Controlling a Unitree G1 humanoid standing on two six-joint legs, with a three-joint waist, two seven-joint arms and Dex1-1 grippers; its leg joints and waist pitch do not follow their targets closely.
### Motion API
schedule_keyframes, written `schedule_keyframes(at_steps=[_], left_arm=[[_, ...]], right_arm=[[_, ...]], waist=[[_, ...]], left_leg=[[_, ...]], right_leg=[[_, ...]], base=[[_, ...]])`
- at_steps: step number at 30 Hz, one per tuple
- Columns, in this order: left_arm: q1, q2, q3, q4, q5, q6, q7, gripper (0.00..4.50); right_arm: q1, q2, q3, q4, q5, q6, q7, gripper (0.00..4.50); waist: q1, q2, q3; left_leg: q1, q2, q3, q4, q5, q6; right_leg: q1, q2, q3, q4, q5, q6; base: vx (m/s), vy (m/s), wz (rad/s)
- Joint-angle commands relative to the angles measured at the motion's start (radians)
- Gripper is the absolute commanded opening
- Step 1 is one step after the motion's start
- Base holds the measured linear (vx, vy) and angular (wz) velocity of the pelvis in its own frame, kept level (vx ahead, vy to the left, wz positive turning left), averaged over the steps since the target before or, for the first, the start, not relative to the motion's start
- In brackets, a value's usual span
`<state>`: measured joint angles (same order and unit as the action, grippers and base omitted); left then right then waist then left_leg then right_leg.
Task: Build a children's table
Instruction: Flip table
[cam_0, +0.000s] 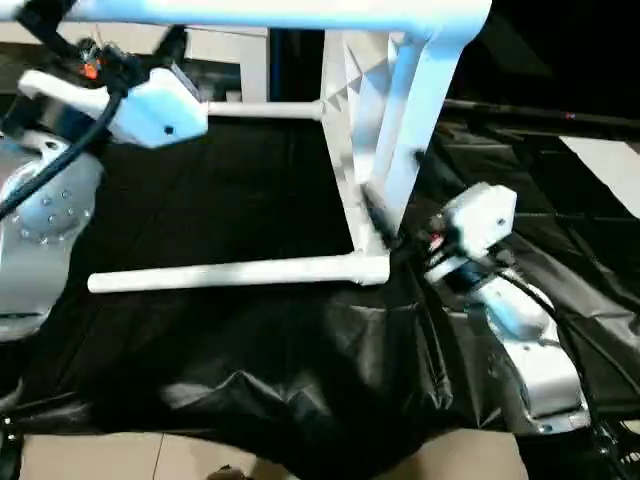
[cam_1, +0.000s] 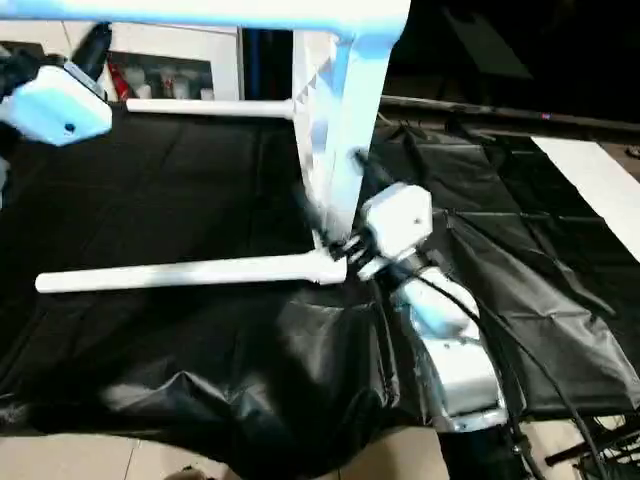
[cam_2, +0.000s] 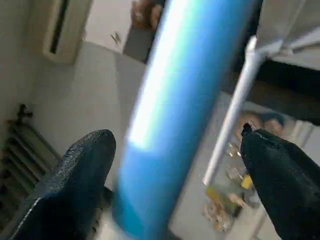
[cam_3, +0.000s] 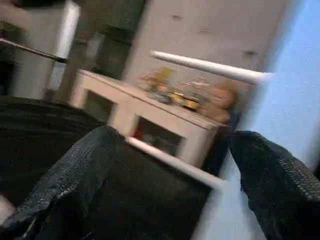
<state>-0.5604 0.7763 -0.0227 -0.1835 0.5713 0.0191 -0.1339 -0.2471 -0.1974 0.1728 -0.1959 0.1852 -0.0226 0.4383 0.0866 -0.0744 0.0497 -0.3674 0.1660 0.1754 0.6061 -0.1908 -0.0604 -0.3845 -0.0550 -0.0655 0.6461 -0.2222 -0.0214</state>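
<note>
currently the tabletop (cam_0: 375, 150) stands on edge on the black sheet (cam_0: 250, 350), with legs (cam_0: 230, 273) sticking out level toward the robot's left. left gripper (cam_2: 175, 165) is raised high at the upper left, fingers wide apart with a leg (cam_2: 180, 100) between them, not clamped. right gripper (cam_1: 345, 245) reaches in low at the tabletop's near corner socket, fingers spread, holding nothing.

Black sheeting (cam_0: 250, 380) over work surface; white cabinet (cam_3: 150, 117) behind; pale tiled floor (cam_0: 100, 458).
</note>
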Motion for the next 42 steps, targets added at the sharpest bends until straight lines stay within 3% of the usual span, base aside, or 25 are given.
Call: schedule_keyframes(at_steps=[1,5,10,11,15,22,26,30,34,36,38,42], left_arm=[[-0.028,-0.006,-0.005,0.019,0.008,0.013,0.012,4.5],[-0.051,-0.062,0.051,0.028,-0.097,0.027,-0.004,4.16],[-0.045,-0.066,0.049,0.038,-0.068,0.035,0.009,3.75],[-0.044,-0.066,0.049,0.043,-0.068,0.032,0.01,3.64],[-0.042,-0.066,0.045,0.059,-0.082,0.02,-0.014,3.31],[-0.043,-0.047,0.033,0.074,-0.068,0.021,-0.035,2.76],[-0.054,-0.049,0.045,0.079,-0.106,0.041,-0.075,2.5],[-0.068,-0.107,0.085,0.047,-0.246,0.211,-0.187,2.36],[-0.074,-0.123,0.1,0.038,-0.281,0.265,-0.213,2.35],[-0.083,-0.174,0.146,0.022,-0.341,0.365,-0.214,2.35],[-0.085,-0.185,0.156,0.016,-0.349,0.383,-0.213,2.35],[-0.115,-0.237,0.209,-0.014,-0.366,0.52,-0.214,2.35]], right_arm=[[-0.009,-0.006,0.019,-0.026,0.03,0.025,0.04,4.04],[-0.035,0.01,0.049,-0.033,0.054,0.04,0.075,4.04],[-0.044,0.016,0.058,-0.034,0.075,0.042,0.102,4.04],[-0.043,0.016,0.061,-0.037,0.083,0.046,0.11,4.04],[-0.038,0.01,0.077,-0.062,0.132,0.081,0.164,4.04],[-0.033,0.008,0.085,-0.072,0.137,0.09,0.178,4.04],[-0.032,0.005,0.083,-0.069,0.137,0.092,0.186,4.04],[-0.03,0.002,0.082,-0.062,0.131,0.094,0.194,4.04],[-0.027,0.002,0.083,-0.062,0.128,0.093,0.194,4.04],[-0.022,-0.001,0.086,-0.06,0.124,0.091,0.196,4.04],[-0.021,-0.002,0.086,-0.06,0.123,0.09,0.198,4.04],[-0.023,-0.011,0.082,-0.05,0.121,0.086,0.206,4.04]], waist=[[-0.001,0.034,-0.052],[0.002,0.035,-0.053],[0.003,0.033,-0.052],[0.003,0.028,-0.051],[0.003,0.032,-0.05],[0.005,0.03,-0.048],[0.006,0.031,-0.048],[0.01,0.03,-0.047],[0.019,0.029,-0.047],[0.025,0.032,-0.048],[0.028,0.032,-0.048],[0.031,0.038,-0.048]], left_leg=[[0.017,0.069,-0.038,-0.083,-0.262,-0.036],[0.016,0.071,-0.04,-0.084,-0.255,-0.042],[0.015,0.069,-0.039,-0.084,-0.252,-0.039],[0.014,0.07,-0.039,-0.084,-0.253,-0.037],[0.015,0.071,-0.041,-0.086,-0.269,-0.034],[0.016,0.071,-0.042,-0.088,-0.295,-0.043],[0.017,0.072,-0.042,-0.089,-0.286,-0.045],[0.018,0.07,-0.04,-0.088,-0.281,-0.048],[0.013,0.069,-0.036,-0.084,-0.232,-0.022],[0.015,0.07,-0.033,-0.082,-0.21,-0.015],[0.012,0.068,-0.033,-0.081,-0.197,-0.005],[0.011,0.067,-0.031,-0.08,-0.18,0.007]], right_leg=[[0.029,-0.09,0.066,-0.08,-0.122,-0.134],[0.03,-0.092,0.064,-0.076,-0.099,-0.154],[0.031,-0.093,0.065,-0.078,-0.109,-0.145],[0.032,-0.093,0.065,-0.08,-0.118,-0.14],[0.03,-0.094,0.065,-0.082,-0.141,-0.135],[0.026,-0.096,0.066,-0.087,-0.199,-0.123],[0.024,-0.096,0.066,-0.086,-0.188,-0.124],[0.024,-0.098,0.067,-0.086,-0.193,-0.135],[0.028,-0.101,0.069,-0.087,-0.191,-0.137],[0.028,-0.101,0.068,-0.086,-0.191,-0.139],[0.03,-0.1,0.067,-0.087,-0.189,-0.139],[0.03,-0.1,0.066,-0.089,-0.191,-0.14]], base=[[0.0,0.0,0.0],[0.0,0.0,0.0],[0.0,0.0,0.0],[0.0,0.0,0.0],[0.0,0.0,0.0],[0.0,0.0,0.0],[0.0,0.0,0.0],[0.0,0.0,0.0],[0.0,0.0,0.0],[0.0,0.0,0.0],[0.0,0.0,0.0],[0.0,0.0,0.0]])
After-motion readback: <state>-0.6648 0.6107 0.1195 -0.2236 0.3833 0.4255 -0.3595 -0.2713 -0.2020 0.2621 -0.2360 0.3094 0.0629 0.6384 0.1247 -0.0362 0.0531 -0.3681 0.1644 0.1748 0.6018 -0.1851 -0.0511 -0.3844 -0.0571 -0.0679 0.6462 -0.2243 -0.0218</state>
